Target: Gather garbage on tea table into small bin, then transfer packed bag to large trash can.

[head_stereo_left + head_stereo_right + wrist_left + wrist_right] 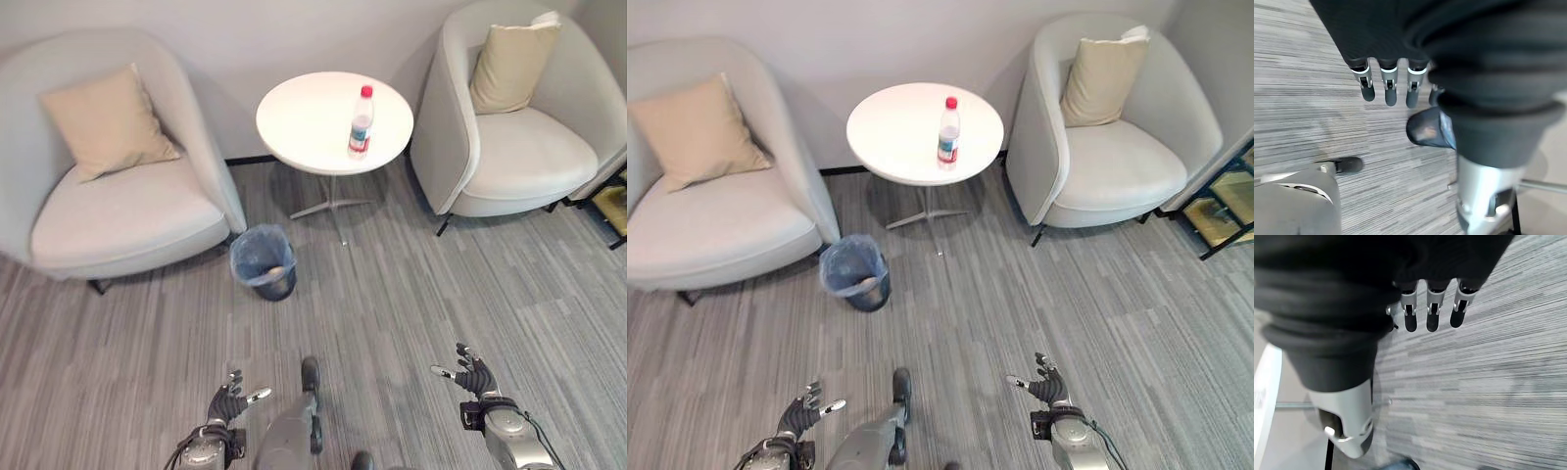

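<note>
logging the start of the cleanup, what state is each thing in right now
bottle: upright on the table, red cap on
small bin: upright on the floor, lined with a bag, something small inside
left robot hand: open, holding nothing
right robot hand: open, holding nothing
cushions: one propped in each armchair

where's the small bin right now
In the left eye view, the small dark bin with a blue liner stands on the grey carpet between the left cream armchair and the round white table.

bottle [361,121] label on the round table [304,122], print too small to read
</note>
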Available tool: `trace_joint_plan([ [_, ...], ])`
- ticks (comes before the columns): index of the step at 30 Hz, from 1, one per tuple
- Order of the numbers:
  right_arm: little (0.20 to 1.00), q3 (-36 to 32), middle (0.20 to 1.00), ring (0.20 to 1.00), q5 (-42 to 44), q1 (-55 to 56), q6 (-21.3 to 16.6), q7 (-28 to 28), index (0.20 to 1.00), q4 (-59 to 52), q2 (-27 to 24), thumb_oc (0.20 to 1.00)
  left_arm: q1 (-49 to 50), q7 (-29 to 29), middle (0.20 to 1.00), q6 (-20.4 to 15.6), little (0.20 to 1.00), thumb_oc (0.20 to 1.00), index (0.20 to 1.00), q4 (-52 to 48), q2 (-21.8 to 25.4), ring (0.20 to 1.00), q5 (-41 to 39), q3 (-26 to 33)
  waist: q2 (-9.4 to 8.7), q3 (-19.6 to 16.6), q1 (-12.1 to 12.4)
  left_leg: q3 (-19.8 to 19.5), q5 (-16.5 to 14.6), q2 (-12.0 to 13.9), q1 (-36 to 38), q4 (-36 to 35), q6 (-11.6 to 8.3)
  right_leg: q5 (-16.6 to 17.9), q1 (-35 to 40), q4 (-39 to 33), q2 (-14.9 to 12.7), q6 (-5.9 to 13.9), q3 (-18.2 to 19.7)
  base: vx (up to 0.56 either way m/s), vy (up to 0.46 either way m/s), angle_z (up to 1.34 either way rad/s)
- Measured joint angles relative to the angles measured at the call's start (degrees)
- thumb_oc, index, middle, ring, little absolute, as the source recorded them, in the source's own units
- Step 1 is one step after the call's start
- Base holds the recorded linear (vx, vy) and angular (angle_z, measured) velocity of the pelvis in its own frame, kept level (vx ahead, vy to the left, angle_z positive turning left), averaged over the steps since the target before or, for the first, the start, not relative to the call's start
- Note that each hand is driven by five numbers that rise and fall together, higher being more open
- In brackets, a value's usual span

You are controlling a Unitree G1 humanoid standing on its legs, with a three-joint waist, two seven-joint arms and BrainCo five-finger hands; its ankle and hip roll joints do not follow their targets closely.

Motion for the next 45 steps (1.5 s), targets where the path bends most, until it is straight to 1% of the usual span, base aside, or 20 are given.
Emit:
trace_joint_plan([
  [1, 1.0, -0.04, 1.0, 1.0, 0.02, -0.49, -0.14, 0.02, 1.0, -0.2, 0.84, 1.0, -0.72, 0.09, 1.0, -0.06, 1.0, 1.0, 1.0, -0.08, 0.44, 1.0, 0.0, 0.08, -0.62, -0.28, 0.07, 0.76, -0.59, -1.0, 0.05, 0.87, 2.85, -0.86, -1.43, 3.11, -1.38, 1.15, 1.04, 0.26, 0.125, -0.37],
  [4, 1.0, 0.09, 1.0, 1.0, 0.11, -1.9, 0.0, 0.12, 1.0, 0.14, 2.52, 1.0, -5.08, 0.31, 1.0, -0.24, 1.0, 1.0, 1.0, -0.46, 1.63, 1.0, -0.02, -0.03, -0.73, -0.25, 0.06, 1.36, -4.35, -2.54, 3.23, 0.8, 4.56, -1.96, -5.0, 14.27, -3.73, 4.0, 2.73, 0.21, 0.103, -0.12],
  [8, 1.0, 0.14, 1.0, 1.0, 0.14, -4.04, -0.64, 0.69, 1.0, -1.14, 3.44, 1.0, -7.37, 0.46, 1.0, -0.51, 1.0, 1.0, 1.0, -0.96, 3.64, 1.0, -0.01, -0.17, -0.29, -0.48, -0.22, 1.71, -5.88, -2.72, 9.69, -3.45, 4.79, -5.55, -12.72, 23.59, -4.66, 7.9, 3.3, 0.19, 0.043, -0.16],
  [10, 1.0, 0.38, 1.0, 1.0, 0.13, -3.98, -0.64, 0.69, 1.0, -1.75, 3.42, 1.0, -5.83, 0.47, 1.0, -0.61, 1.0, 1.0, 1.0, -0.9, 3.75, 1.0, -0.02, -0.43, 0.01, -1.03, -0.75, 2.94, -6.6, -2.4, 11.89, -5.42, 3.52, -4.92, -20.15, 18.54, -5.82, 6.63, 0.45, 0.3, -0.018, -0.3],
  [11, 1.0, 0.49, 1.0, 1.0, 0.11, -4.03, -0.59, 0.68, 1.0, -1.77, 3.3, 1.0, -5.69, 0.46, 1.0, -0.59, 1.0, 1.0, 1.0, -0.65, 3.64, 1.0, -0.02, -1.04, 0.25, -1.04, -1.16, 2.69, -7.38, -2.14, 12.49, -5.79, 2.37, -3.25, -23.01, 16.5, -5.87, 6.32, -0.34, 0.34, -0.055, -0.16],
  [16, 1.0, 2.28, 1.0, 1.0, 0.03, -1.82, 0.02, 0.75, 1.0, -1.81, 2.69, 1.0, -2.95, 0.4, 1.0, -0.25, 1.0, 1.0, 1.0, 0.38, 2.22, 1.0, -0.01, -2.13, 1.03, -1.34, -3.9, 1.2, -10.37, -1.98, 16.8, -5.93, 0.85, 14.05, -28.65, -0.88, -7.08, 6.41, -1.84, 0.31, -0.106, 0.11],
  [19, 1.0, 2.14, 1.0, 1.0, -0.01, -0.36, 0.06, 0.85, 1.0, -1.79, 2.6, 1.0, -1.2, 0.36, 1.0, -0.27, 1.0, 1.0, 1.0, 0.15, 1.86, 1.0, 0.01, -2.08, 0.84, -1.55, -4.38, -2.04, -13.17, -1.99, 19.49, -4.92, -1.09, 15.62, -28.5, -0.37, -7.76, 5.8, -1.25, 0.4, -0.233, 0.66],
  [20, 1.0, 2.12, 1.0, 1.0, 0.0, 1.03, 0.11, 1.15, 1.0, -1.69, 1.63, 1.0, -0.36, 0.39, 1.0, -0.33, 1.0, 1.0, 1.0, 0.34, 0.62, 1.0, 0.02, -2.13, 3.88, -2.51, -4.66, -6.69, -15.14, 2.88, 21.79, -2.51, -4.75, 19.22, -25.15, 3.63, -3.16, 1.78, -0.15, 0.4, -0.386, 1.24],
  [22, 1.0, 2.11, 1.0, 1.0, 0.09, -0.61, -0.07, 1.13, 1.0, -1.53, 0.86, 1.0, 0.07, 0.31, 1.0, -0.49, 1.0, 1.0, 1.0, 0.78, -0.51, 1.0, -0.2, -2.19, 5.02, -2.44, -3.17, -6.79, -14.64, 5.58, 20.9, 1.12, -6.13, 18.68, -23.06, 3.2, -0.87, -0.91, -1.16, 0.34, -0.373, 0.66],
  [23, 1.0, 1.98, 1.0, 1.0, 0.12, -1.62, -0.26, 0.96, 1.0, -0.68, 0.85, 1.0, -1.47, 0.49, 1.0, -0.6, 1.0, 1.0, 1.0, 3.22, -1.85, 1.0, -0.51, -1.84, 4.63, -1.97, -3.58, -8.47, -13.94, 5.94, 17.88, 7.33, -7.27, 17.51, -21.63, 2.65, -1.11, -2.44, -2.91, 0.24, -0.235, 0.7],
  [26, 1.0, 0.04, 1.0, 1.0, 0.16, -1.13, -0.66, 0.98, 1.0, -1.71, -0.02, 1.0, -3.2, -0.24, 1.0, -0.33, 1.0, 1.0, 1.0, 3.01, -2.56, 1.0, -2.34, -3.79, 2.98, -1.35, -3.55, -5.26, -13.67, 8.49, 8.61, 26.35, -8.17, 16.54, -18.8, 0.78, -0.18, -4.86, -5.59, 0.17, -0.12, 0.43],
  [27, 1.0, 0.07, 1.0, 1.0, 0.15, -1.64, -1.12, 0.91, 1.0, -2.03, -0.2, 1.0, -2.74, -0.29, 1.0, -0.25, 1.0, 1.0, 1.0, 2.7, -2.25, 1.0, -2.54, -4.0, 2.56, -1.02, -3.51, -4.75, -14.49, 9.61, 7.5, 26.69, -8.83, 16.52, -17.24, -0.52, 1.15, -6.09, -5.49, 0.26, -0.089, -0.16],
  [30, 1.0, 0.02, 1.0, 1.0, 0.17, -1.69, -1.18, 0.66, 1.0, -2.37, -0.63, 1.0, -3.93, -0.32, 1.0, -0.3, 1.0, 1.0, 1.0, 1.82, -2.11, 1.0, -2.51, -3.98, 1.09, 1.17, -3.62, -4.6, -14.55, 7.89, 6.23, 16.95, -8.8, 14.79, -14.9, -2.81, 2.5, -6.77, -5.44, 0.3, -0.031, 0.08],
  [32, 1.0, 0.1, 1.0, 1.0, 0.4, -1.35, -1.11, 0.61, 1.0, -2.19, -0.26, 1.0, -5.72, -0.38, 1.0, -0.24, 1.0, 1.0, 1.0, 1.99, -2.03, 1.0, -2.46, -4.01, 0.01, 2.71, -3.49, -1.09, -10.89, 5.74, 2.59, 3.15, -8.58, 12.82, -13.21, -2.8, 3.2, -5.57, -8.03, 0.32, 0.042, 0.38],
  [36, 1.0, 0.09, 1.0, 1.0, 1.23, -1.77, -1.14, 0.52, 1.0, -1.4, 0.27, 1.0, -3.82, -0.61, 1.0, 0.19, 1.0, 1.0, 1.0, 1.94, -1.77, 1.0, -2.47, -3.95, 1.0, 3.09, -2.17, -0.18, -5.68, 5.28, -1.49, -2.67, -8.68, 9.49, -8.76, -2.79, 6.95, -3.55, -8.14, 0.34, 0.166, -0.03],
  [38, 1.0, 0.01, 1.0, 1.0, 1.21, -1.23, -1.13, 0.54, 1.0, -1.44, 0.11, 1.0, -2.66, -0.79, 1.0, 0.25, 1.0, 1.0, 1.0, 1.83, -1.24, 1.0, -2.47, -3.68, 1.29, 2.78, -2.04, -0.02, -4.1, 5.06, -0.96, -1.64, -6.39, 8.71, -6.33, -2.76, 7.55, -4.02, -8.01, 0.28, 0.204, -0.18],
  [41, 1.0, -0.22, 1.0, 1.0, 1.16, -1.19, -0.71, 0.57, 1.0, -1.63, 0.04, 1.0, -3.58, -1.05, 1.0, 0.37, 1.0, 1.0, 1.0, 1.33, -1.25, 1.0, -2.38, -3.11, 1.58, 2.54, -2.27, 1.34, -3.79, 3.47, 1.41, 0.17, -4.28, 6.67, -3.33, -2.71, 6.67, -1.63, -6.29, 0.29, 0.26, -0.12],
  [42, 1.0, 0.25, 1.0, 1.0, 1.11, -1.46, -0.21, 0.6, 1.0, -1.66, 0.08, 1.0, -4.02, -1.09, 1.0, 0.42, 1.0, 1.0, 1.0, 1.44, -1.22, 1.0, -2.36, -2.98, 1.69, 2.38, -2.03, 1.51, -3.64, 2.91, 2.97, 0.02, -2.0, 5.74, -2.63, -1.76, 6.29, -0.8, -5.76, 0.16, 0.176, -0.3],
  [43, 1.0, 0.78, 1.0, 1.0, 1.1, -1.89, 0.13, 0.65, 1.0, -1.68, 0.27, 1.0, -4.33, -1.15, 1.0, 0.55, 1.0, 1.0, 1.0, 1.58, -1.02, 1.0, -2.35, -2.79, 1.52, 2.42, -1.96, 1.64, -3.65, 2.79, 3.83, 0.07, 0.04, 4.17, -2.64, 0.82, 5.52, -0.07, -5.11, 0.08, 0.12, -0.21],
  [45, 1.0, 1.33, 1.0, 1.0, 1.09, -1.58, -0.01, 0.7, 1.0, -2.56, 0.39, 1.0, -5.41, -1.21, 1.0, 0.51, 1.0, 1.0, 1.0, 1.06, -0.69, 1.0, -2.34, -2.53, 1.48, 1.75, -2.32, 1.2, -3.91, 1.55, 6.45, -0.54, 1.48, 1.92, -4.08, 7.41, 3.48, 1.54, -5.13, 0.1, 0.147, 0.08],
])
